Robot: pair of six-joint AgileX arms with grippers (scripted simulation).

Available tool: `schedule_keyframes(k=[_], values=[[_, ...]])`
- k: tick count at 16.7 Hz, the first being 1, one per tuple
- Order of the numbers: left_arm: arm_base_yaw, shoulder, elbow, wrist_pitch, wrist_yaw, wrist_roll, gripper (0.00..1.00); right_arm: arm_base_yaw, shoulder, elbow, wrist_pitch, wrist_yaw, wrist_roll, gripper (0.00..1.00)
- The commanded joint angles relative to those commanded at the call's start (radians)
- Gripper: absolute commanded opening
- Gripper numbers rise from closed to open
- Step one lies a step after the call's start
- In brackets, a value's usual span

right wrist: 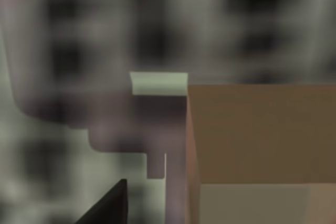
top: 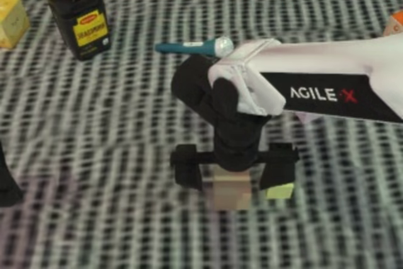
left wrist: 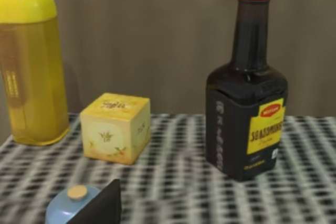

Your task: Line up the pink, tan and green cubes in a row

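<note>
Right end effector (top: 234,169) is positioned directly over the tan cube (top: 227,193), fingers spread wide on either side of it, nothing gripped. Green cube (top: 280,191) sits just right of tan. Pink cube is not clearly seen. Left arm is parked at the tabletop's left edge.

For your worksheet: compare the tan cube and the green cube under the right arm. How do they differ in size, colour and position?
Size: the tan cube looks clearly larger than the green cube.
Colour: the tan cube is beige-brown; the green cube is pale yellow-green.
Position: the tan cube sits directly under the right gripper; the green cube peeks out beside it, toward the table's right.
Shared: both are plain matte blocks resting on the checked cloth.
</note>
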Motion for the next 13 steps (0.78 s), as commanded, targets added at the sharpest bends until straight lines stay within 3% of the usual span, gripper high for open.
schedule_keyframes(k=[3, 9, 13], values=[[0.000, 0.000, 0.000, 0.000, 0.000, 0.000, 1.00, 0.001, -0.005, 0.015, -0.017, 0.000, 0.000, 1.00], [0.000, 0.000, 0.000, 0.000, 0.000, 0.000, 1.00, 0.009, -0.067, 0.144, -0.218, 0.000, 0.001, 1.00], [0.000, 0.000, 0.000, 0.000, 0.000, 0.000, 1.00, 0.009, -0.080, 0.163, -0.242, -0.001, 0.000, 1.00]])
